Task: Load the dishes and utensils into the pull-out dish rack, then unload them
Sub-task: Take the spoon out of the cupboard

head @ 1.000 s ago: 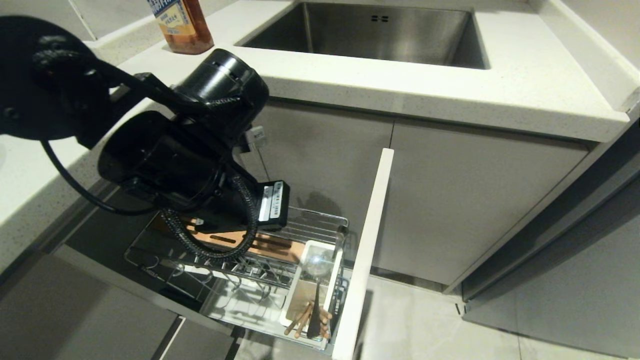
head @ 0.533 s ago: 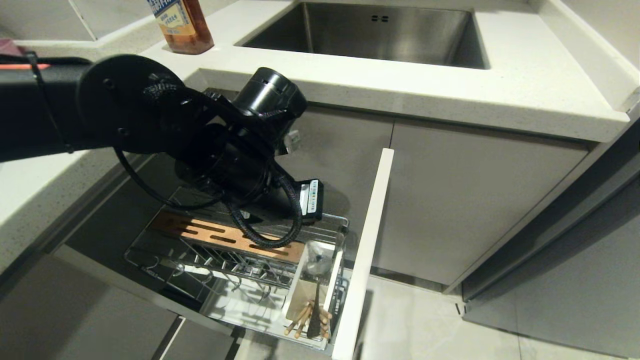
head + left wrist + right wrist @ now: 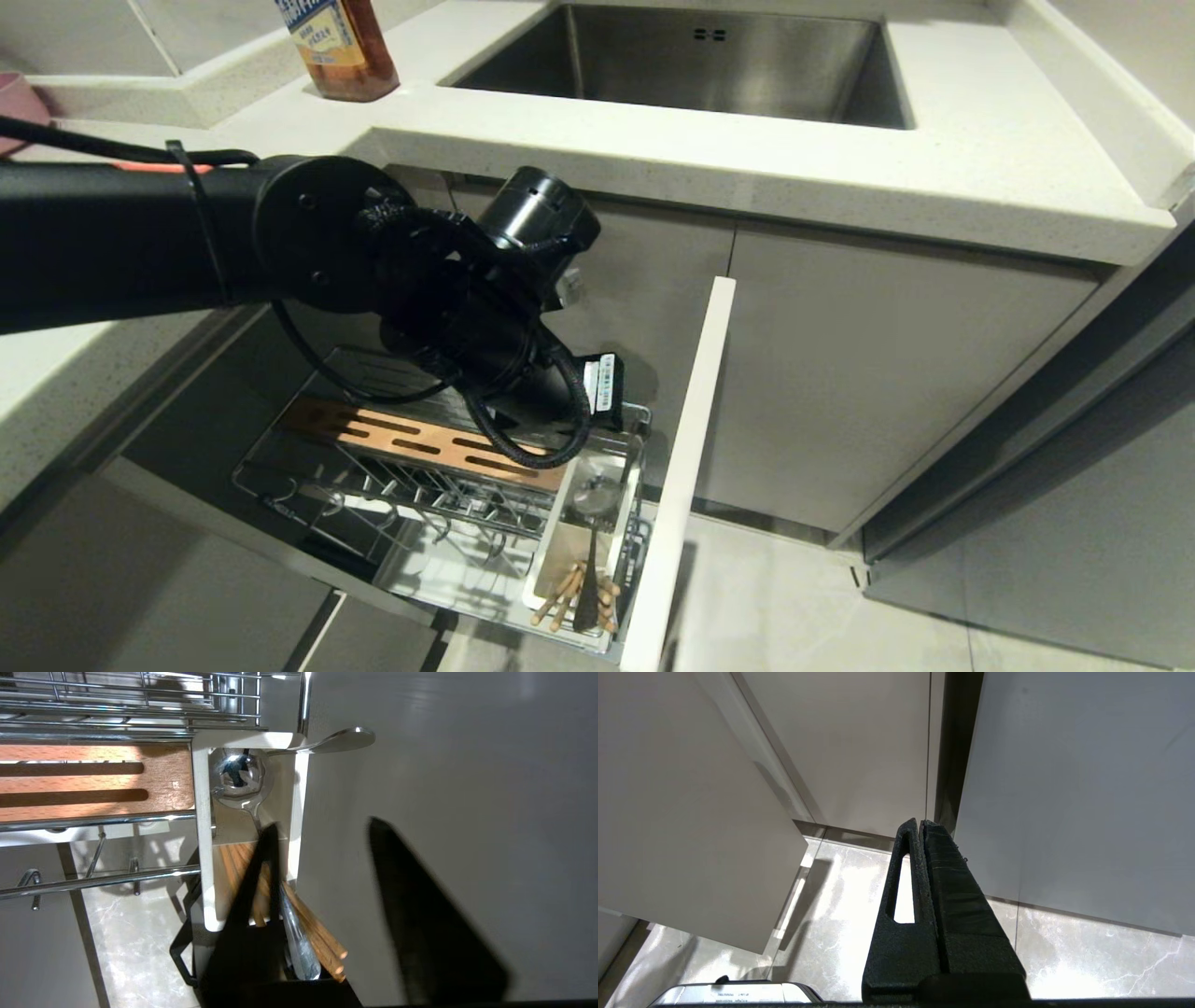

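From the head view, the pull-out dish rack (image 3: 439,504) stands drawn out beneath the counter, its tall pale front (image 3: 681,467) edge-on at the right; the left arm (image 3: 280,233) reaches down over the rack's back part, above the slotted wooden strip (image 3: 411,446), and its own bulk hides its fingers here; the white utensil holder (image 3: 560,541) sits at the rack's right end, just beside the front panel, with the chopsticks (image 3: 567,597) and the spoon (image 3: 590,523) lying in it; a brown bottle (image 3: 338,47) stands on the counter near the sink (image 3: 709,56).

In the left wrist view, the left gripper (image 3: 322,826) hangs above the utensil holder (image 3: 202,826) with its two dark fingers (image 3: 261,872) parted; one finger lies over the holder and the other over the pale panel; nothing sits between them, though the blur on the far finger makes that hard to swear to; the spoon (image 3: 238,777) lies bowl-up in the holder, with its handle running down alongside the chopsticks (image 3: 322,938); a second metal handle (image 3: 341,741) pokes out over the holder's rim.

In the right wrist view, the right gripper (image 3: 922,823) points down toward the tiled floor (image 3: 840,891) by the cabinet doors, with its fingers pressed together and empty.
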Robot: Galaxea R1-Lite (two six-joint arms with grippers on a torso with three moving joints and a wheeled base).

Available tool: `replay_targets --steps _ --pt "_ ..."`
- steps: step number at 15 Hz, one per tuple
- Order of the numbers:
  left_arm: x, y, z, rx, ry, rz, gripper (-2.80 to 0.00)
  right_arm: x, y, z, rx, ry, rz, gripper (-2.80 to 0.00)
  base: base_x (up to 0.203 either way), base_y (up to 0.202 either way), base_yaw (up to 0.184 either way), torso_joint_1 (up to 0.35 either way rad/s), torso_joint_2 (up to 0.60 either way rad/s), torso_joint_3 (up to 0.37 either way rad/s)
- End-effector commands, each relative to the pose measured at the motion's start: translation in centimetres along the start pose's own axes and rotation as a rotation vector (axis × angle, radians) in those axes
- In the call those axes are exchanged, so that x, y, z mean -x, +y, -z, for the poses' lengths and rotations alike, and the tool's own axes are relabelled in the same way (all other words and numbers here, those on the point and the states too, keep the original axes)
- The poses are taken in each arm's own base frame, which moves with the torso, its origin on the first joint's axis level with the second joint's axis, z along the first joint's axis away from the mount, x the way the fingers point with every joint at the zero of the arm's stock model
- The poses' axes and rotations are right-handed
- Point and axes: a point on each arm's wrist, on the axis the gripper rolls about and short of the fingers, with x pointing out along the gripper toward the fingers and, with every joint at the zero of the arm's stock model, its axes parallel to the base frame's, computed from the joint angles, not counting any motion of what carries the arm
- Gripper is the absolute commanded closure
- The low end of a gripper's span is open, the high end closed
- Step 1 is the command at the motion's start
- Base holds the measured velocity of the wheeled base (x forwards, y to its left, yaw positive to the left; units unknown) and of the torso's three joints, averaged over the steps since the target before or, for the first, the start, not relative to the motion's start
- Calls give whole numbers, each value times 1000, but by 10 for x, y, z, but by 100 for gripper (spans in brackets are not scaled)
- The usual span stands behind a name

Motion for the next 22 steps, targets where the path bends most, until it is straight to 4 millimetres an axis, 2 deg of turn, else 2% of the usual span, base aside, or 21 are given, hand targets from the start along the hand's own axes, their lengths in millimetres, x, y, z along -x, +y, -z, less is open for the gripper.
replay_targets --steps 1,5,7,11,18,22 --pt "-6 -1 0 4 13 -7 -280 0 0 0 0 0 0 0 0 0 0 0 0 0" --pt "-25 0 -2 13 24 -19 -280 0 0 0 0 1 0 0 0 0 0 0 0 0" --pt "-38 4 -7 40 12 -26 -280 0 0 0 0 0 0 0 0 0 0 0 0 0" --pt "-52 13 -16 91 -11 -39 -280 0 0 0 0 0 0 0 0 0 0 0 0 0" --pt "-61 18 -21 107 -15 -66 -280 0 0 0 0 1 0 0 0 0 0 0 0 0" --pt "-70 21 -20 97 -28 -149 -280 0 0 0 0 0 0 0 0 0 0 0 0 0"
